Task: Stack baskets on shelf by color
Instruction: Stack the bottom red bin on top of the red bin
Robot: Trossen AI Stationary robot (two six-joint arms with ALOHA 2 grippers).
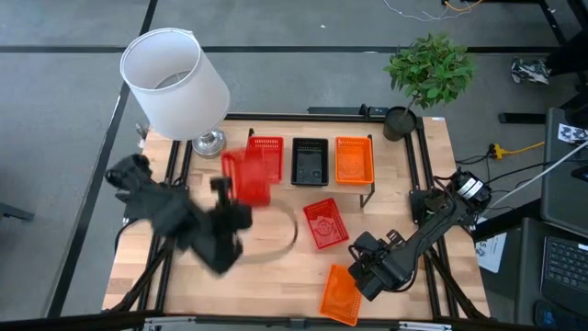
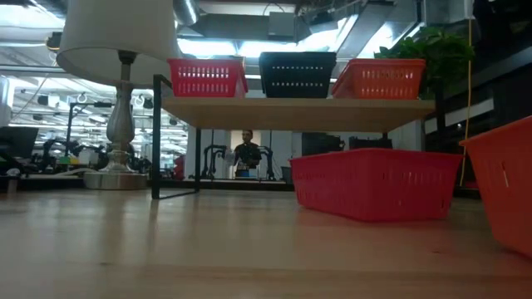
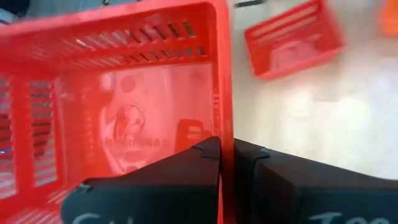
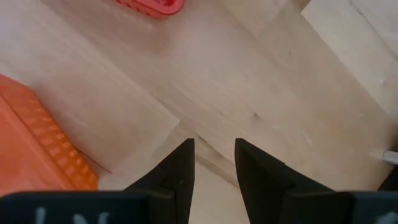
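- Red basket (image 3: 124, 106) pinched by one wall in the clenched left end effector (image 3: 227, 165), held just in front of the shelf (image 2: 291, 114).
- Shelf carried red, black (image 1: 309, 161) and orange baskets.
- Right end effector (image 4: 214, 162) slightly parted, empty, over the counter (image 4: 261, 81) beside an orange basket (image 1: 338, 294).

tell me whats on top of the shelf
Three baskets sit on the shelf: red basket, black basket, orange basket. Their insides are hidden at table height.
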